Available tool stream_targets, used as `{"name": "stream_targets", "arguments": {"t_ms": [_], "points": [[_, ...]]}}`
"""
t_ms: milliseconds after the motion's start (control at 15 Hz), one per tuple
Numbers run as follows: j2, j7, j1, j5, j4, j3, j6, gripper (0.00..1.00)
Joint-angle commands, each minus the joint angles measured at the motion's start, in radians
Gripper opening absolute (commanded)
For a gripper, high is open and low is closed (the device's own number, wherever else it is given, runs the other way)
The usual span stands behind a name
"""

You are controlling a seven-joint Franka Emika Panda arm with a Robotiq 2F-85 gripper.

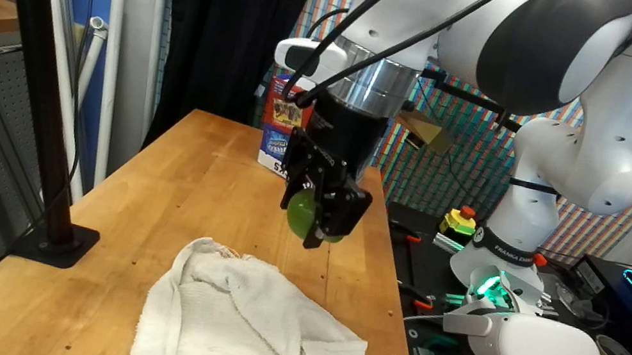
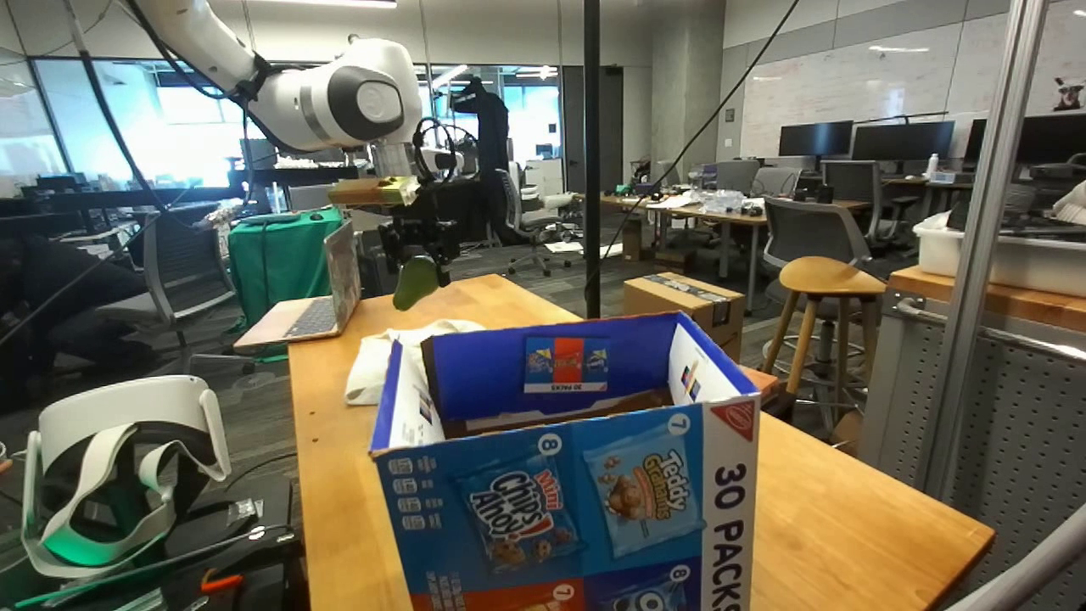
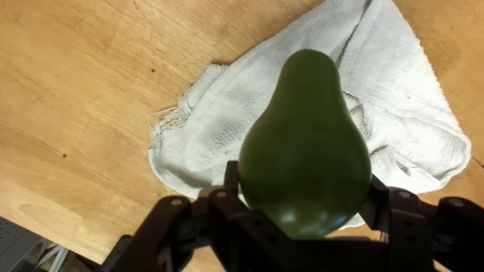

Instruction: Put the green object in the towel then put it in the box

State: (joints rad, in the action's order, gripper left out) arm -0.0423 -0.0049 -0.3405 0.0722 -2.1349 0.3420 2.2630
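The gripper [image 3: 304, 185] has the pear [image 3: 306, 139] clamped by its fat end, narrow end slanting down and away! It hangs in mid-air, the towel [image 1: 252, 335] apart, seemingly just beneath; lowering looks like the next call, the box [image 2: 564, 501] after.

In an exterior view, blk post [image 1: 40, 67] stands on edge of wood table [image 1: 179, 179]; R of post, blk curtain [image 1: 222, 44]; farther R, wall [image 1: 480, 151] w/ multicol. brick pattern. Also in an exterior view: L of post, lg windows [image 2: 191, 106] w/ bright glare, strip light [image 2: 339, 2] upper L, green-draped table [image 2: 284, 259] + grey office chair [image 2: 187, 267] lower L. Directly behind it, dk door [image 2: 611, 127]; just R, concrete column [image 2: 689, 85]; farther R, whiteboard [image 2: 840, 89], monitors [image 2: 904, 151] & wood stool [image 2: 827, 276]. Beyond it, striped grey carpet [image 2: 560, 284].
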Motion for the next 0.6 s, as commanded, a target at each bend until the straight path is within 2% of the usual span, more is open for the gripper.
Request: {"name": "stream_targets", "arguments": {"t_ms": [0,267,533], "points": [[-0.065,-0.038,-0.031,-0.002,0.084,0.029,-0.006,0.46],[-0.131,-0.085,-0.057,-0.011,0.148,0.052,-0.011,0.46],[-0.209,-0.147,-0.055,-0.023,0.21,0.053,-0.035,0.46]]}}
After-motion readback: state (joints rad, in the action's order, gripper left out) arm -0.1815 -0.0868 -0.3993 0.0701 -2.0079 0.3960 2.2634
